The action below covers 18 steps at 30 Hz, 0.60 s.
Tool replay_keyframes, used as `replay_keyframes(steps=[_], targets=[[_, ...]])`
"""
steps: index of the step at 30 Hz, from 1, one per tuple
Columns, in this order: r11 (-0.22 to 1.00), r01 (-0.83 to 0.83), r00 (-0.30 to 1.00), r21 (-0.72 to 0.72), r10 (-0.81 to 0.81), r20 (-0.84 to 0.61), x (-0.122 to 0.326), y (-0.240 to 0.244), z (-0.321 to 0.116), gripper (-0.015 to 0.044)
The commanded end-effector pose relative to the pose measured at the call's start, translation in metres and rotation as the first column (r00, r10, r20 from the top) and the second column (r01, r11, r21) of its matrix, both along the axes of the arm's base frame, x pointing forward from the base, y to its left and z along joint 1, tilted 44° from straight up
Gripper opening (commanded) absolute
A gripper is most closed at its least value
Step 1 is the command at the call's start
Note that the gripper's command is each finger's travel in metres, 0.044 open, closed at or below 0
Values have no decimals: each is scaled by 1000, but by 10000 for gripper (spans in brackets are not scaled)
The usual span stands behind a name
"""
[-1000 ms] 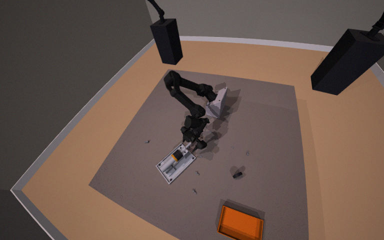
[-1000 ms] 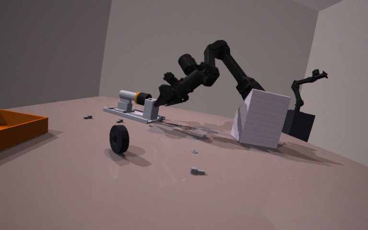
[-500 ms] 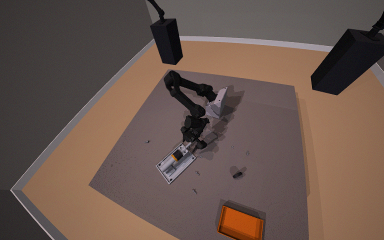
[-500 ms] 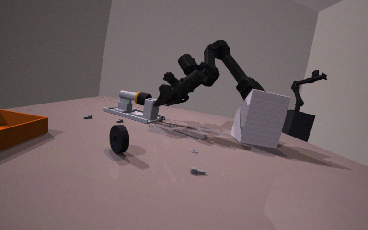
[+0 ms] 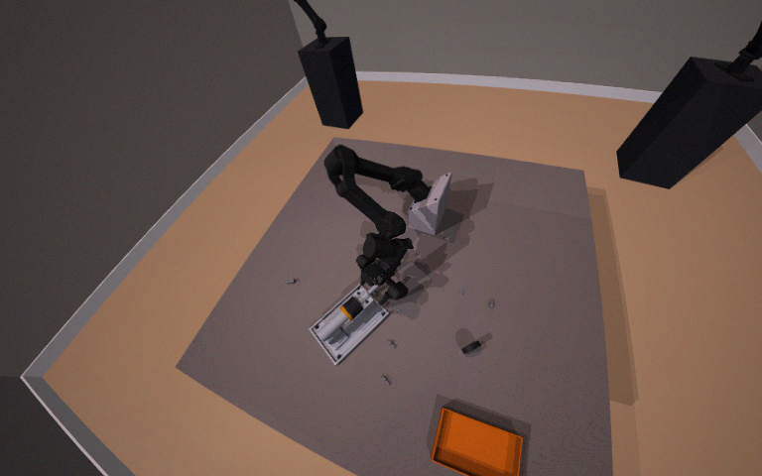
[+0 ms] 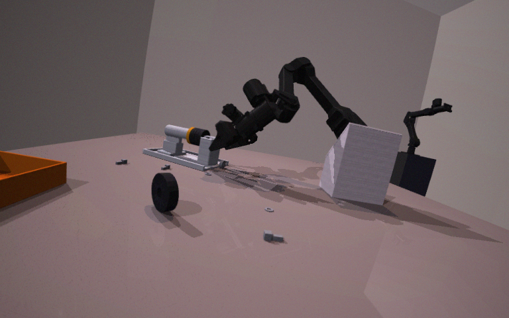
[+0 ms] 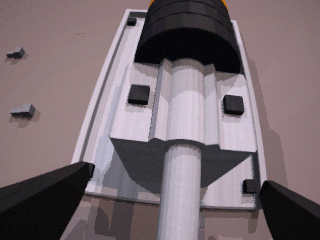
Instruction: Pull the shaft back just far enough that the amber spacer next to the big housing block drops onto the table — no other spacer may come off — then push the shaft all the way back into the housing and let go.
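A white fixture base (image 5: pixel 362 338) (image 6: pixel 176 159) carries the light housing (image 5: pixel 332 325) (image 6: pixel 176 130). The amber spacer (image 5: pixel 345 312) (image 6: pixel 188 135) (image 7: pixel 225 5) is around the shaft line against the housing's end. Several black spacers (image 5: pixel 352 306) (image 6: pixel 197 136) (image 7: pixel 187 20) sit beside it, up to the white end support (image 6: pixel 208 152) (image 7: pixel 132 120). The white shaft (image 7: pixel 181 210) sticks out of that support toward me. My gripper (image 5: pixel 375 291) (image 6: pixel 221 147) (image 7: pixel 176 182) is open, one finger on each side of the shaft, touching nothing that I can see.
An orange tray (image 5: pixel 477 437) (image 6: pixel 37 174) lies apart from the fixture. A black disc (image 5: pixel 470 346) (image 6: pixel 159 193) stands on edge. Small bolts and washers lie scattered. The arm's white mount block (image 5: pixel 433 207) (image 6: pixel 368 161) is behind the gripper.
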<state>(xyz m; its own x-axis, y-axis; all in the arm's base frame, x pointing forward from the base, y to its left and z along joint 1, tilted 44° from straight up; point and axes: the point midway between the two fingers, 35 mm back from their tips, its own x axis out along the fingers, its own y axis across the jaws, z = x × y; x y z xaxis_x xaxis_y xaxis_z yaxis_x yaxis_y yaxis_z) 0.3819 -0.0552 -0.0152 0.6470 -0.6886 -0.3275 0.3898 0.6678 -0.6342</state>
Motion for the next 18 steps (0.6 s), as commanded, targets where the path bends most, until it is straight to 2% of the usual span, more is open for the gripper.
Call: replay_keyframes(steps=[1,16,18], targets=[[1000,-9,1000,2,9,1,3,0,-1,440],[1000,0,1000,0,0,0,0,0,0,46],[1000,0,1000,0,0,0,0,0,0,33]])
